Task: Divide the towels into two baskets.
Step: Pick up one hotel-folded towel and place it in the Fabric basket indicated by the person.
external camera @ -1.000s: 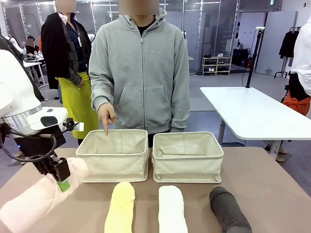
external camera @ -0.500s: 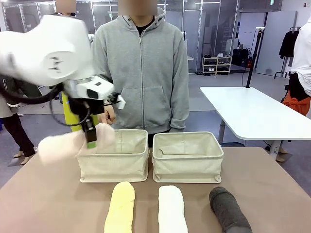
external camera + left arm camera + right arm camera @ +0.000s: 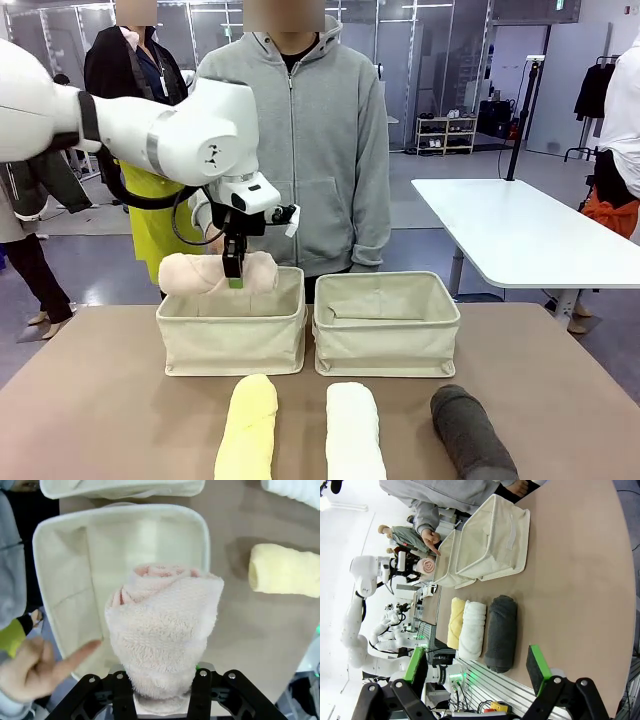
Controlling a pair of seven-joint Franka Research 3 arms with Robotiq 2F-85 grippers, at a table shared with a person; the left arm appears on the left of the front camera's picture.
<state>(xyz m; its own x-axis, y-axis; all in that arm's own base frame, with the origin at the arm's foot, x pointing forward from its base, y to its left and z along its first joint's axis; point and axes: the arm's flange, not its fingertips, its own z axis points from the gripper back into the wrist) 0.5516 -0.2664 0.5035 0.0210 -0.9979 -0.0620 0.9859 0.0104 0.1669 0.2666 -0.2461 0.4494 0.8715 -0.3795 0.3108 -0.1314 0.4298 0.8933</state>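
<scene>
Hovering at the left of the table [image 3: 100, 400], the left gripper [image 3: 233, 272] is clenched on the pale pink towel [image 3: 205, 274], pinching the roll near its middle so it hangs level instead of drooping. The roll sits just above the rim of the left basket [image 3: 235, 345], turned along the bin's long side, which looks like the way to make it drop in without catching a wall. The left wrist view looks straight down past the pink end into a bare basket, and at the edge the person's hand [image 3: 30, 667] points a finger at that same bin, apparently naming it as the target. Moving right, the right basket [image 3: 385, 345] stands just beside the first, and no towel shows in it. In front of the bins the waiting rolls lie side by side, ends toward the baskets, each with a gap around it for a clean pick: the light yellow towel [image 3: 248, 430], then the white towel [image 3: 354, 430], then the dark grey towel [image 3: 470, 432]. Off to the right, the right gripper [image 3: 476, 667] hangs released, jaws wide with nothing between them, well clear of the work. The count: four towels, one in the air and three on the table; two baskets, neither filled yet.
</scene>
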